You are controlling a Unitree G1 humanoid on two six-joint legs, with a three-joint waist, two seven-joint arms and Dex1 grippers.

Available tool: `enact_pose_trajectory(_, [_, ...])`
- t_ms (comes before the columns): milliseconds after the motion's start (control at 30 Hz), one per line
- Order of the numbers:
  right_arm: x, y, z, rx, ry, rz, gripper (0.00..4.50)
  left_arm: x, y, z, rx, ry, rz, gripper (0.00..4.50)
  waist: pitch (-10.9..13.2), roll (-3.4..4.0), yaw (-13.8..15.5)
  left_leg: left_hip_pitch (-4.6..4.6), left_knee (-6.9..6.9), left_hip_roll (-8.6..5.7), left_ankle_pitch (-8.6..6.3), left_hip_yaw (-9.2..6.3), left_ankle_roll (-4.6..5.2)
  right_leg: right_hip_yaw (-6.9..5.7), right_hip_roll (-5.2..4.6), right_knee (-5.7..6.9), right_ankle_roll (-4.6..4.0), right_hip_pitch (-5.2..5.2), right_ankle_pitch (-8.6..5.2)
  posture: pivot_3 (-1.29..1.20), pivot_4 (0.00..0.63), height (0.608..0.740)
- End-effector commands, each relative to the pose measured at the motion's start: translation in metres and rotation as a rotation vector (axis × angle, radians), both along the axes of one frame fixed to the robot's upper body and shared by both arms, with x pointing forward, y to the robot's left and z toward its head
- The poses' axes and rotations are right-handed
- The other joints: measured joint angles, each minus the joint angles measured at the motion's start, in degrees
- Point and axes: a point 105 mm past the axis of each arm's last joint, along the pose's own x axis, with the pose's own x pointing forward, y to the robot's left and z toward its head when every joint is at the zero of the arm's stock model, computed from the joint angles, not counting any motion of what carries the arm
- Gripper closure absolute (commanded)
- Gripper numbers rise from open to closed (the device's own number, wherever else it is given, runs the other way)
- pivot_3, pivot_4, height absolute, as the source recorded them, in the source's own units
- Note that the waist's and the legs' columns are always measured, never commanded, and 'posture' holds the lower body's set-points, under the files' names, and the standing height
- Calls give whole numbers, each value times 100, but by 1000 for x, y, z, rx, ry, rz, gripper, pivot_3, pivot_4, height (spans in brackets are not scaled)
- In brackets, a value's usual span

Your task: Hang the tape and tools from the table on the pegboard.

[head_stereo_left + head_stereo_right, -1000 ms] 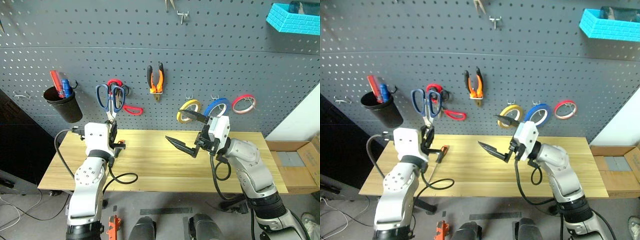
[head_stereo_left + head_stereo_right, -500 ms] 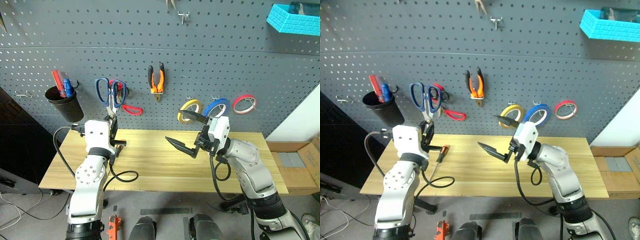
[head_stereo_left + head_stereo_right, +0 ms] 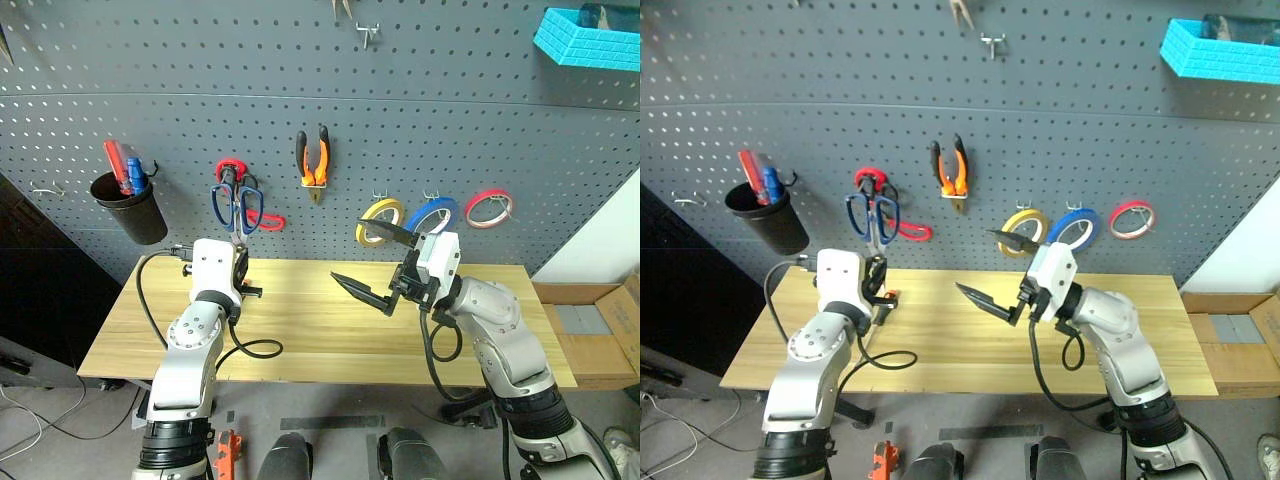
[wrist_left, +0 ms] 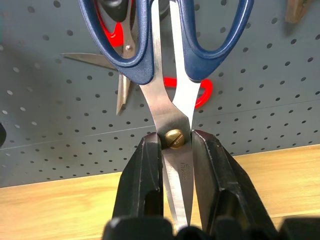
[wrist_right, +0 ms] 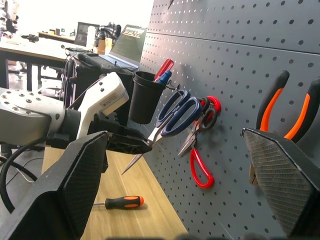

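faint engraved lettering sits on one blade of the scissors [image 4: 172,115] below the brass pivot screw, too small to read. the scissors stand upright, long axis vertical, blue handles up against the pegboard [image 3: 450,120] over the red-handled scissors [image 3: 262,219], blades down. the left gripper [image 4: 176,150] pinches the blades at the pivot. the right gripper [image 3: 375,265] gapes wide, holding nothing, above the table [image 3: 320,340].

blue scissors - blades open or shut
Shut. In the left wrist view the two steel blades of the blue-handled scissors lie together below the handles, with the left gripper clamped across them at the brass pivot screw.
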Motion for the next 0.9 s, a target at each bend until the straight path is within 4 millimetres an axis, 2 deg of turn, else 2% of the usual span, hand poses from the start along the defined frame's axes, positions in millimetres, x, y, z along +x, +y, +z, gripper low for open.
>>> enact_pose_trajectory(33, [-6,-1,12,16,-49,8,0,2,3,17,11,-65,-7,2361,1,0,0,-1,0,0,0,0,0,0,0,-1,0,0,0,20,129,740])
enact_pose_trajectory(233, [-6,0,12,17,-46,15,0,1,9,14,28,-63,19,233,1,1,0,0,-1,0,0,0,0,0,0,-2,0,0,0,23,133,740])
enact_pose_trajectory(267, [-6,0,11,17,-45,16,0,1,11,11,38,-58,27,25,1,1,0,0,-1,0,0,-1,0,0,0,-1,0,0,0,23,133,740])
enact_pose_trajectory(333, [-7,0,11,16,-42,18,0,-2,14,6,57,-37,38,25,6,2,-1,0,-1,1,0,-1,0,-1,0,-1,0,0,0,24,153,740])
enact_pose_trajectory(467, [-6,3,6,-2,-26,11,0,-14,24,-23,107,85,52,25,33,13,-34,1,-4,1,-1,1,1,2,0,-4,0,-1,-1,27,181,740])
enact_pose_trajectory(533, [-2,6,1,-39,-16,-14,0,-20,29,-33,121,128,55,25,82,14,-38,3,-6,2,-1,-1,2,1,0,-3,-4,-1,-3,27,216,740])
enact_pose_trajectory(633, [-3,28,-11,-78,73,19,0,-26,50,-50,133,207,78,25,265,13,-67,9,-8,6,-1,-3,2,-3,0,0,-8,3,-19,29,272,740])
enact_pose_trajectory(767, [-4,50,-11,-87,122,70,0,-8,58,-56,123,259,21,25,584,15,-87,5,-7,10,5,-16,10,-12,4,22,-9,-9,-31,35,347,740])
enact_pose_trajectory(900, [2,58,-7,-100,148,83,0,17,60,-48,128,258,-8,25,834,13,-83,-36,7,3,8,-38,10,-31,0,23,-24,-35,-15,29,396,740])
